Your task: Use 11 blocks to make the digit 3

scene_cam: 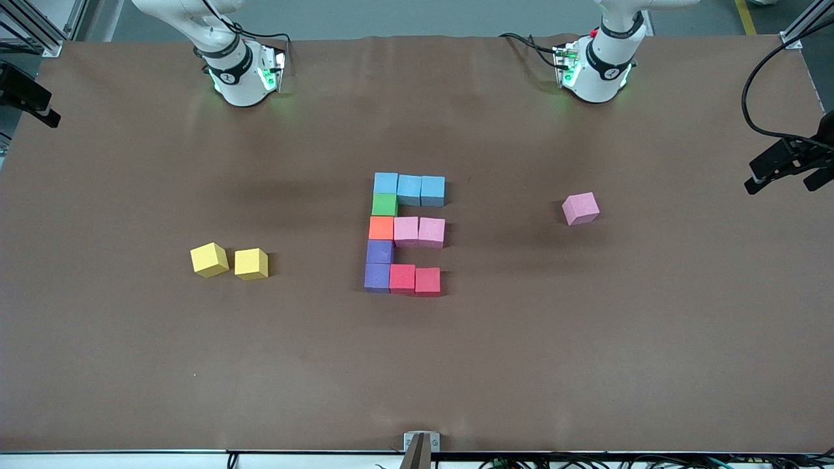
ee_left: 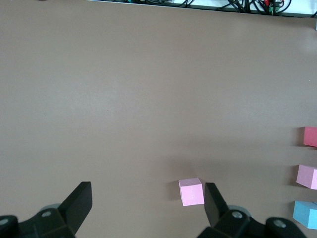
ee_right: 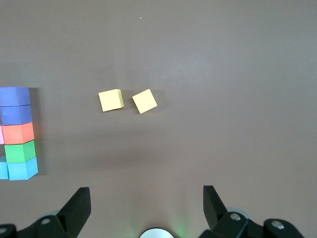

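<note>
A figure of eleven touching blocks is seen at the middle of the brown desk (scene_cam: 130, 365) in the front view. The bar farthest from the front camera is made of three light blue blocks (scene_cam: 409, 188). A green block (scene_cam: 384, 204), an orange block (scene_cam: 381, 228) and two purple blocks (scene_cam: 378, 264) form a column at the end of the figure toward the right arm. A bar of two pink blocks (scene_cam: 418, 231) runs from the orange block toward the left arm's end. Two red blocks (scene_cam: 414, 279) run the same way from the purple block nearest the front camera. All eleven cubes lie flat on the desk, each touching its neighbours.

A loose pink block (scene_cam: 580, 208) is noted well apart from the figure, toward the left arm's end of the desk, turned slightly askew. Two yellow cubes (scene_cam: 229, 260) lie just beside each other toward the right arm's end, well apart from the figure, with a narrow gap between them.

The left pincer (ee_left: 147, 206) is held over bare desk, its fingers spread wide and nothing between them; the loose pink block is seen in the left wrist view just beside one fingertip. The right pincer (ee_right: 147, 206) is likewise spread wide and empty, over bare desk near the right arm's base; the yellow cubes and the column of the figure are seen in its wrist view. The right arm waits while the left arm moves, both raised near their bases.
</note>
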You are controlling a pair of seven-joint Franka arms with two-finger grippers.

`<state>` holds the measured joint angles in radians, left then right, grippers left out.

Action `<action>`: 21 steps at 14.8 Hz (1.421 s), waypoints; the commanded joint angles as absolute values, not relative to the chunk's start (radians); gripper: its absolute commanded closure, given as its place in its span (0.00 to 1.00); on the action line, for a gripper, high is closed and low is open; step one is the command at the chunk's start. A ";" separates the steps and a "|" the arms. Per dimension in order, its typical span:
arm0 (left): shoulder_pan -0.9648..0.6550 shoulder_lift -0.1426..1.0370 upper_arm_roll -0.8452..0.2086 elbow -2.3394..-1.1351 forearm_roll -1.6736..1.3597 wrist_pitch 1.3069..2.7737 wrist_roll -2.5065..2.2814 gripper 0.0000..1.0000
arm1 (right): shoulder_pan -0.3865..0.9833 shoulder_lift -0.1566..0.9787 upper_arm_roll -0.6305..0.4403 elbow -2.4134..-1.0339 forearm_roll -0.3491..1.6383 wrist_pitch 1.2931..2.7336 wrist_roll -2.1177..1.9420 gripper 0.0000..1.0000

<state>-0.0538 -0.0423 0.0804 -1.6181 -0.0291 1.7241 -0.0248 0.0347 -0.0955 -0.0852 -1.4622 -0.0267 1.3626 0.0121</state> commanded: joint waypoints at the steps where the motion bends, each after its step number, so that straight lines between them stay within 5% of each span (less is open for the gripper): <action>1: -0.051 -0.028 0.081 -1.554 -0.005 1.657 -0.014 0.00 | 0.028 -0.103 -0.080 -1.473 -0.035 1.370 0.020 0.00; 21: -0.054 -0.035 0.078 -1.554 -0.006 1.582 0.021 0.00 | 0.012 -0.083 -0.084 -1.471 -0.037 1.416 0.029 0.00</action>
<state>-0.0521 -0.0403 0.0808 -1.5736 -0.0228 1.6038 0.0074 0.0229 -0.0841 -0.0903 -1.4626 -0.0299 1.4001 0.0138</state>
